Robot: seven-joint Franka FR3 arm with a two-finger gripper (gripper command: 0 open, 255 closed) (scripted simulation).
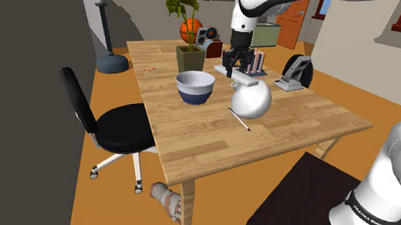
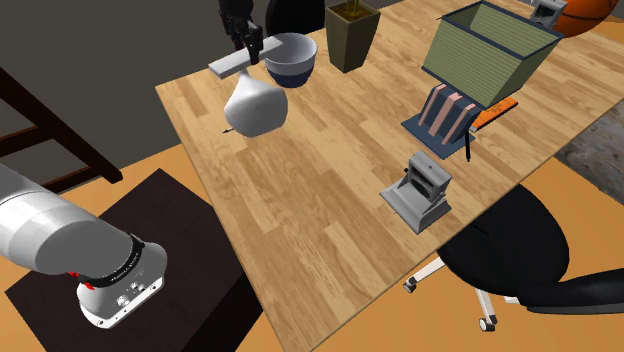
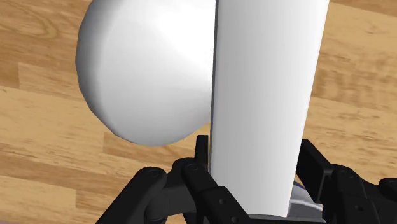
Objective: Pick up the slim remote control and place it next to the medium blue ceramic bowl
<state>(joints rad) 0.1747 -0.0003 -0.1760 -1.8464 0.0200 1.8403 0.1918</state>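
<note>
**Carry step: remote aloft, short of the bowl**

The pale slim remote (image 3: 267,108), pinched between my fingers (image 3: 313,167), hangs above a white round vessel (image 3: 146,70) near the counter (image 1: 195,143) edge facing my stand (image 1: 294,198). Next, I judge: cross to the blue bowl (image 1: 195,85), lower beside it, release.

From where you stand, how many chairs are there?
2. One black chair stands at the shoulder view's left beside the table; the other chair at the second exterior view's lower right. Others may be hidden.
</note>
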